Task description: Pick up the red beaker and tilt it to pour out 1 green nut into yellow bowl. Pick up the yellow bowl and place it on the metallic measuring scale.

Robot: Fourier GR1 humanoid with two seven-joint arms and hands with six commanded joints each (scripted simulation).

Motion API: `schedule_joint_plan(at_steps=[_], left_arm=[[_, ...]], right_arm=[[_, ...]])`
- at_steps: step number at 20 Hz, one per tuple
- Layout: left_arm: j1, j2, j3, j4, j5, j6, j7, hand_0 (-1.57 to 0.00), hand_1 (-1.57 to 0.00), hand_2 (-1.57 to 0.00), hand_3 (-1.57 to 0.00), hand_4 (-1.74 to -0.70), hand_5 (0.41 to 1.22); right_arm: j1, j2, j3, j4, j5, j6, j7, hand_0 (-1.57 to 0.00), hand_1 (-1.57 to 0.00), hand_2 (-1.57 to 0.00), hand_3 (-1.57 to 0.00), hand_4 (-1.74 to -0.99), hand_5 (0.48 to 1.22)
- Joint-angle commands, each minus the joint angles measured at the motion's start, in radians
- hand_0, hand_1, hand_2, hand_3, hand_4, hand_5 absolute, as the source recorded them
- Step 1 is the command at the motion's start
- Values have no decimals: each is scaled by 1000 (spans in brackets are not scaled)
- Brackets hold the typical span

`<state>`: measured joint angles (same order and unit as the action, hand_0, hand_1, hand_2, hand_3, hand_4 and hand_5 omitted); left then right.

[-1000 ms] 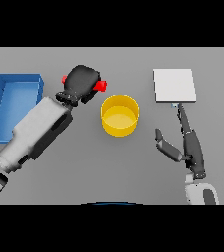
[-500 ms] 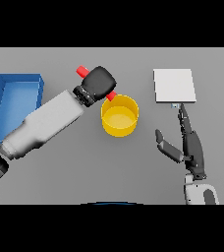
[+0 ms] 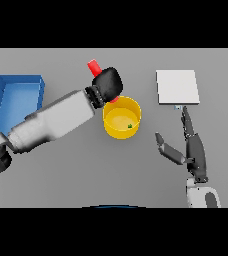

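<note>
Tilting over the yellow bowl's far-left rim mid-table, the red beaker sits clenched in the left hand. Inside lies one green nut. Fingers spread, the right hand rests below the metallic scale.

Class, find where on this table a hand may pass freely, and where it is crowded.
Free: between the yellow bowl and the metallic scale; the strip before the bowl, left of the right hand. Crowded: over the bowl's back rim, where the left hand tilts the red beaker.
</note>
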<state>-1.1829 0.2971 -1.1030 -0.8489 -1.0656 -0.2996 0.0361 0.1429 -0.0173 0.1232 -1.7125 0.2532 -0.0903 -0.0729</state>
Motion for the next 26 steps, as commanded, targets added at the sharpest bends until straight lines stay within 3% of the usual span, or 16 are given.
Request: schedule_joint_plan(at_steps=[1,6,10,16,17,18,20,23,26], left_arm=[[-17,-5,-15,11,-13,-3,4,-1571,-1571,-1571,-1563,-1738,1221],[-92,-39,-107,71,-57,-46,-39,-1571,-1571,-1571,-1568,-1735,1221],[-123,-45,-176,96,-89,-8,-86,-1571,-1571,-1571,-1570,-1735,1221],[-239,-2,-169,112,-60,-3,-137,-1571,-1571,-1571,-1571,-1729,1221],[-270,7,-151,132,-51,19,-136,-1571,-1571,-1571,-1494,-1727,1221],[-306,22,-131,155,-39,31,-139,-1571,-1571,-1399,-1509,-1676,1221],[-359,51,-88,193,0,57,-148,-1571,-1571,-1461,-1041,-1699,1221],[-434,84,-7,281,75,59,-125,-1571,-1571,-1515,-1300,-1709,1221],[-451,113,130,403,213,72,-65,-1571,-1571,-1542,-1380,-1723,1221]], right_arm=[[-14,-3,-8,8,-3,-2,12,1,1,1,1,-1270,588],[-6,-5,-7,11,15,-17,3,1,1,1,1,-1216,585],[3,-6,7,4,29,-14,-28,1,1,1,1,-1210,592],[-13,1,5,24,42,-30,-23,1,1,1,1,-1209,592],[-22,2,8,31,53,-37,-21,1,1,1,1,-1203,592],[-29,1,4,35,51,-38,-19,1,1,1,1,-1201,592],[-33,-3,-3,31,28,-25,-33,1,1,1,1,-1186,596],[-33,7,-2,31,1,-9,-35,1,1,1,1,-1182,593],[-47,6,-9,40,-18,2,-32,1,1,1,1,-1200,596]])
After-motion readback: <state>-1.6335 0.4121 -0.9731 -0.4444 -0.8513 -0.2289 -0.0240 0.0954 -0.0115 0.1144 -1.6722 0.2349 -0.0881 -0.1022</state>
